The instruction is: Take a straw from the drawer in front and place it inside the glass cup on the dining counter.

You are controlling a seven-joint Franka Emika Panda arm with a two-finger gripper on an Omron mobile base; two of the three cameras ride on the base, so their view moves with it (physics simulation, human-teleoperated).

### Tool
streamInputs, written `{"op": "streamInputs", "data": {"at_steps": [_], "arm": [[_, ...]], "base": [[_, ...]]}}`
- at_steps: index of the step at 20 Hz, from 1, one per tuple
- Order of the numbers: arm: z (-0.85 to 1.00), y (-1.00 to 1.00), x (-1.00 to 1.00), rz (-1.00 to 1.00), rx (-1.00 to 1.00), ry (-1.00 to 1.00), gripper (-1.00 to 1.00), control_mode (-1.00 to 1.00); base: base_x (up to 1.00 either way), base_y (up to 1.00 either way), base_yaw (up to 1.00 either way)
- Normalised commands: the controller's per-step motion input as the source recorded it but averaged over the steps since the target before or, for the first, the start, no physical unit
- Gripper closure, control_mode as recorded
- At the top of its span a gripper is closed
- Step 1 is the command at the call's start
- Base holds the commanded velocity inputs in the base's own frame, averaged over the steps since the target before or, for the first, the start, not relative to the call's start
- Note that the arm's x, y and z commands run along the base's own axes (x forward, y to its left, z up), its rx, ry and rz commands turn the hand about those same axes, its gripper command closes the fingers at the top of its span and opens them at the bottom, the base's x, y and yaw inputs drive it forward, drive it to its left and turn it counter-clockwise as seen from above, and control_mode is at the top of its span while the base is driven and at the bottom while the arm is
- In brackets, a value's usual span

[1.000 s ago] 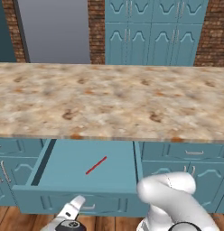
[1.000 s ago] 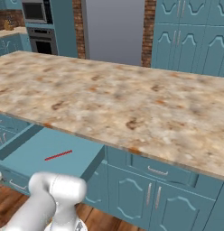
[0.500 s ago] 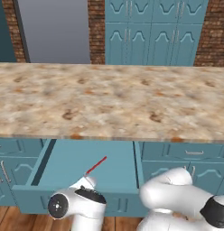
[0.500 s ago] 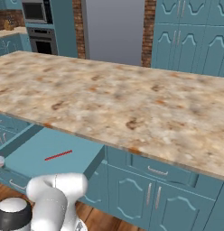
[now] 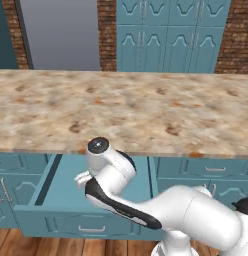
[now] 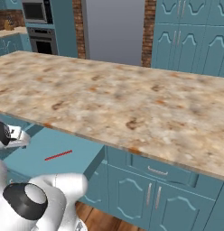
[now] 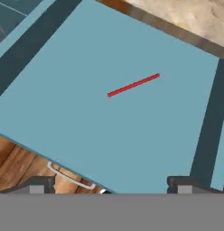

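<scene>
The drawer (image 7: 86, 49) stands pulled out under the edge of the dining counter (image 7: 190, 13), its silver handle (image 7: 71, 178) at the near rim. A thin red straw (image 7: 133, 85) lies flat on the teal floor, near the middle. My gripper (image 7: 110, 186) hangs above the front of the drawer, open, with nothing between its fingers, and well apart from the straw. From the right base view the straw (image 6: 58, 155) shows in the drawer (image 6: 37, 142) below the counter (image 6: 132, 99). In the left base view my arm covers the drawer's inside (image 5: 51, 185). The glass cup is out of view.
Teal cabinet doors (image 6: 132, 194) and a shut drawer (image 5: 216, 170) sit under the counter to the right. Wooden floor (image 7: 14, 160) lies in front. Tall teal cabinets (image 5: 171, 35), a steel fridge (image 5: 61, 35) and an oven (image 6: 39, 27) stand beyond the counter.
The arm has risen from low in front of the base and swung over the open drawer, now covering the straw in the left base view. The gripper stays open.
</scene>
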Motion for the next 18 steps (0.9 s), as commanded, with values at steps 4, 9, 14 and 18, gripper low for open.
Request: {"op": "streamInputs", "data": {"at_steps": [4,9,14,18], "arm": [[0.17,-0.17,0.83,-0.41,0.11,0.29,-1.0,-1.0],[0.0,-0.23,0.69,-0.42,0.08,0.25,-1.0,-1.0],[-0.05,-0.17,0.38,-0.37,0.07,0.21,-1.0,-1.0],[-0.22,-0.25,0.22,-0.34,0.05,0.19,-1.0,-1.0]], "base": [[0.0,0.0,0.0],[0.0,0.0,0.0],[0.0,0.0,0.0],[0.0,0.0,0.0]]}}
